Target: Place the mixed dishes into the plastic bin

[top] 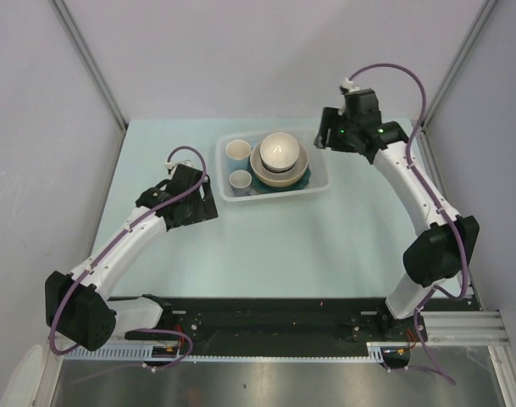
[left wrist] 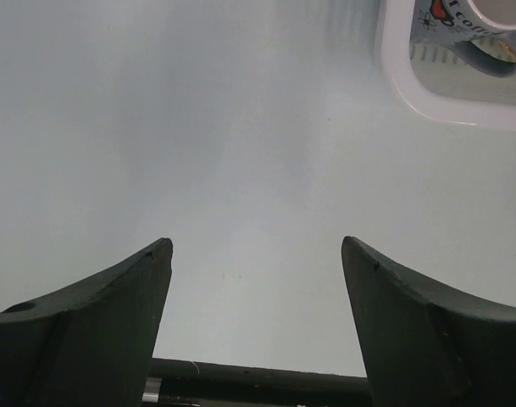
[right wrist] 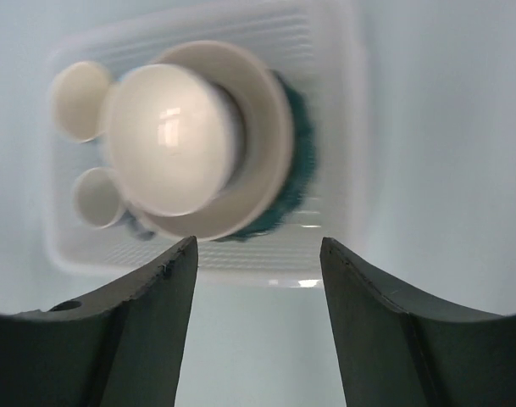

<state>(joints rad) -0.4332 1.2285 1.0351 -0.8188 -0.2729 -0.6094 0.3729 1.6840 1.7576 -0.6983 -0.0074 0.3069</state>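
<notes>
Already loaded, the bin (top: 319, 191) sits far of centre on the desk (top: 266, 246). Inside, a white bowl (top: 279, 150) tops a tan dish (top: 259, 165) over a teal plate (top: 304, 179), with a far mug (top: 237, 153) and a near mug (top: 241, 180) to their left. Your right end effector (right wrist: 258, 244) hangs released and empty by the bin's far right corner. Your left end effector (left wrist: 253, 246), jaws wide and empty, hovers over the desk near the bin's left side.

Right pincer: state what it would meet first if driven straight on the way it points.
Probably the stacked bowls and plate in the plastic bin, straight beyond the right pincer. Depth is unclear.
</notes>
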